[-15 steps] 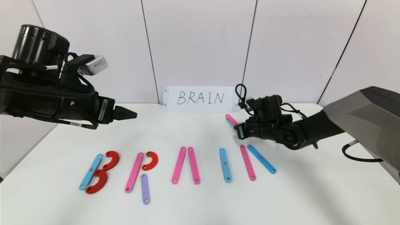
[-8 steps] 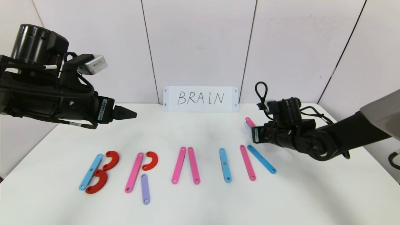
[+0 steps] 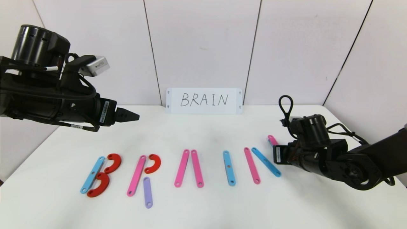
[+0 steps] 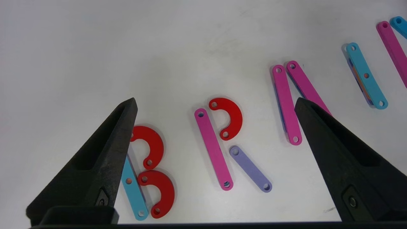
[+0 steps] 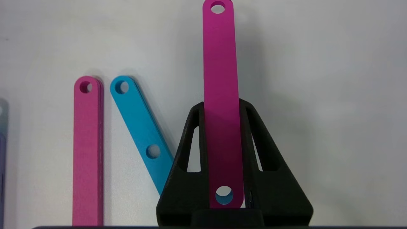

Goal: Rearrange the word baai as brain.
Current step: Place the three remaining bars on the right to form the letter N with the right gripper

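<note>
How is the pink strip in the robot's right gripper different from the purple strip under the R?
The pink strip is clamped in the shut right gripper, beside the unfinished N; the purple strip lies flat on the table, forming the R's leg. The pink strip is pink; the purple strip is lilac. The pink strip looks longer than the purple strip. Both are flat straight pieces with end holes.

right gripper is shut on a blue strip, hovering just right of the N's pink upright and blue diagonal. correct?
Not quite: the strip in the right gripper is pink, not blue, as the right wrist view shows. The rest holds: the gripper is shut on it, just right of the N's pink upright and blue diagonal.
</note>
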{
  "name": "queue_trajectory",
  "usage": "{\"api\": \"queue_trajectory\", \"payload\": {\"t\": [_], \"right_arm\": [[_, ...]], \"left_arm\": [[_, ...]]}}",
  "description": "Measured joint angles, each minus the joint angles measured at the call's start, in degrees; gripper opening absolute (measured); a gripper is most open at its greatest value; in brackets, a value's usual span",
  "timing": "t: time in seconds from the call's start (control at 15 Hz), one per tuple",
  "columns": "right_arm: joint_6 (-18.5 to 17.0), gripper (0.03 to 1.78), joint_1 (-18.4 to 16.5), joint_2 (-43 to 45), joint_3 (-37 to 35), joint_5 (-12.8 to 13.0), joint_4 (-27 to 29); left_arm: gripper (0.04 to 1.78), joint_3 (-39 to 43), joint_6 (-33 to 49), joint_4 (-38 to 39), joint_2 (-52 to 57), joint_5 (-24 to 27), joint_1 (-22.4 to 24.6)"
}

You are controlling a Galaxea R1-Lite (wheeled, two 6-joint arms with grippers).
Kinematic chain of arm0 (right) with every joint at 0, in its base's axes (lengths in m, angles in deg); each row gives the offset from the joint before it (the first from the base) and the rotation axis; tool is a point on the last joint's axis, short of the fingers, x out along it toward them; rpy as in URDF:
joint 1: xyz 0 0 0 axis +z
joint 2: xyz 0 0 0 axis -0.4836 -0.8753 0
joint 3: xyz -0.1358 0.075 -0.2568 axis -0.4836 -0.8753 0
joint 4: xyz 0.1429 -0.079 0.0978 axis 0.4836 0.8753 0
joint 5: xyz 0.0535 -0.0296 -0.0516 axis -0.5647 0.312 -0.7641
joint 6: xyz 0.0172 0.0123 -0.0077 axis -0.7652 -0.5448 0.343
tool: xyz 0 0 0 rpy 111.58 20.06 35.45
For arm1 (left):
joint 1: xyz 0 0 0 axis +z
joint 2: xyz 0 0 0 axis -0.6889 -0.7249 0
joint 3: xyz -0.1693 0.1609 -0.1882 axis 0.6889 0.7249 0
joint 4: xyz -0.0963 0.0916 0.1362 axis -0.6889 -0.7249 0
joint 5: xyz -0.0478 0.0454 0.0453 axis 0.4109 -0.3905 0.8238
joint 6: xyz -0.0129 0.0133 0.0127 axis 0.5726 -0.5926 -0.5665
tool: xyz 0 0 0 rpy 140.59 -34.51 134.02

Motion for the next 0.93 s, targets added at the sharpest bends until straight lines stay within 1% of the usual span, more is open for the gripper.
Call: {"api": "queue_trajectory", "payload": {"t": [0.67, 0.93], "right_arm": [[-0.27, 0.31, -0.2, 0.33, -3.18, -0.38, -0.26], [-0.32, 0.31, 0.27, -0.9, -3.67, -0.46, -3.94]], "left_arm": [[1.73, 0.01, 0.02, 0.0, 0.15, 0.0, 0.0], [1.73, 0.01, 0.0, -0.02, 0.24, 0.0, -0.01]]}}
